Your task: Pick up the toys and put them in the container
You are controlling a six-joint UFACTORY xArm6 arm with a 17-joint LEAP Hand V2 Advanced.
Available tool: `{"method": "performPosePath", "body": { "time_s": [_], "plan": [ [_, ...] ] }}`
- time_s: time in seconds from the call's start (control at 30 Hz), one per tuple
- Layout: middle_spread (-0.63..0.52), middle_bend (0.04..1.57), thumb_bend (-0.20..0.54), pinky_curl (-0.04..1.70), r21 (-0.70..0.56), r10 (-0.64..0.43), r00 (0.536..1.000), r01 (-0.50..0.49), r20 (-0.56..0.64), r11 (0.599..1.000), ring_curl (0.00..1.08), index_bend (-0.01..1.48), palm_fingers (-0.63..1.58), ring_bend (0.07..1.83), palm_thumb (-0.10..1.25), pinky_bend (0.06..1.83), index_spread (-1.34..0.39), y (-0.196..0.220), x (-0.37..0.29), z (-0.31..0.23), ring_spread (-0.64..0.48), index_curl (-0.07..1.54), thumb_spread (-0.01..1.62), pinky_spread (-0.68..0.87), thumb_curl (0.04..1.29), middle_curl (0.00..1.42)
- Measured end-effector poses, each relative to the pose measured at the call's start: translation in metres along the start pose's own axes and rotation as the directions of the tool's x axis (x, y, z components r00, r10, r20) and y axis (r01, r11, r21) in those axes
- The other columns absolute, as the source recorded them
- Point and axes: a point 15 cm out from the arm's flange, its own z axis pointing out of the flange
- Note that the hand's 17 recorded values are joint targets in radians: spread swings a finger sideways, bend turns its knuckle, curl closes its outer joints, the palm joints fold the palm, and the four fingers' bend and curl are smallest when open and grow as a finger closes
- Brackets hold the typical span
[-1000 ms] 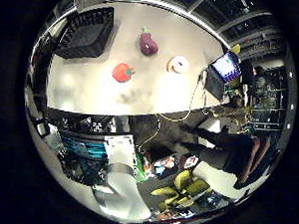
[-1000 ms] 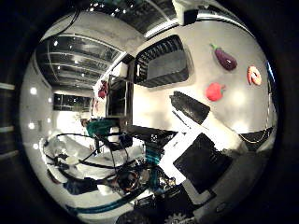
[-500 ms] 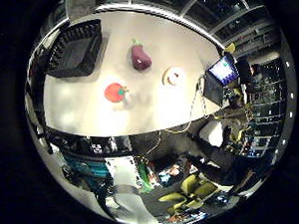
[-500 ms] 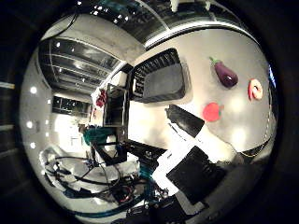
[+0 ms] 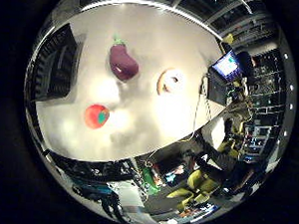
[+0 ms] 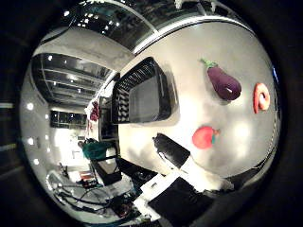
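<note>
The white-and-black hand point(image 6: 189, 182), one finger extended and holding nothing, hangs above the table nearest the round red tomato toy point(image 6: 204, 137), with the purple eggplant toy point(image 6: 223, 83) beyond it and the black slatted container point(image 6: 144, 92) beside.

So the white table point(image 6: 189, 90) had a black slatted crate point(image 6: 144, 92) sitting empty on it, with a purple eggplant toy point(image 6: 224, 83), a donut toy point(image 6: 261, 97) and a red tomato toy point(image 6: 204, 137) lying apart nearby. One black-tipped finger of the hand point(image 6: 182, 163) poked in beside the tomato, not touching.
</note>
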Motion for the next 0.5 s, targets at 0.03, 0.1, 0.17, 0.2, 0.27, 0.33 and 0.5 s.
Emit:
{"method": "performPosePath", "body": {
  "time_s": [0.03, 0.1, 0.17, 0.2, 0.27, 0.33, 0.5],
  "plan": [
    [0.09, 0.25, -0.039, 0.32, -0.010, 0.008, 1.000, -0.008, 0.000, 1.000, 0.23, 0.13, 0.14, 0.35, 0.52, 0.46, -0.29, -0.007, 0.005, 0.007, 0.19, 0.23, 1.04, 0.40, 0.30, 0.33],
    [0.10, 0.26, -0.031, 0.32, -0.015, 0.013, 1.000, -0.013, -0.005, 1.000, 0.24, 0.14, 0.13, 0.36, 0.49, 0.47, -0.28, -0.024, 0.010, 0.017, 0.19, 0.23, 1.04, 0.40, 0.29, 0.33],
    [0.11, 0.26, -0.028, 0.31, -0.026, 0.019, 1.000, -0.020, -0.008, 0.999, 0.24, 0.14, 0.12, 0.36, 0.49, 0.48, -0.28, -0.035, 0.015, 0.028, 0.19, 0.23, 1.04, 0.40, 0.29, 0.33],
    [0.11, 0.26, -0.031, 0.31, -0.027, 0.023, 1.000, -0.023, -0.009, 0.999, 0.24, 0.14, 0.12, 0.36, 0.48, 0.48, -0.27, -0.040, 0.018, 0.031, 0.19, 0.23, 1.03, 0.40, 0.29, 0.33],
    [0.11, 0.27, -0.028, 0.31, -0.033, 0.031, 0.999, -0.032, -0.010, 0.999, 0.24, 0.14, 0.12, 0.37, 0.47, 0.48, -0.27, -0.050, 0.024, 0.040, 0.19, 0.23, 1.03, 0.39, 0.29, 0.33],
    [0.12, 0.27, -0.026, 0.31, -0.045, 0.041, 0.999, -0.041, -0.012, 0.998, 0.24, 0.14, 0.11, 0.37, 0.47, 0.49, -0.26, -0.054, 0.031, 0.050, 0.19, 0.24, 1.02, 0.39, 0.29, 0.33],
    [0.13, 0.28, -0.026, 0.31, -0.094, 0.064, 0.998, -0.065, -0.014, 0.993, 0.24, 0.14, 0.11, 0.38, 0.46, 0.50, -0.23, -0.050, 0.044, 0.083, 0.19, 0.24, 1.03, 0.39, 0.29, 0.33]
  ]
}}
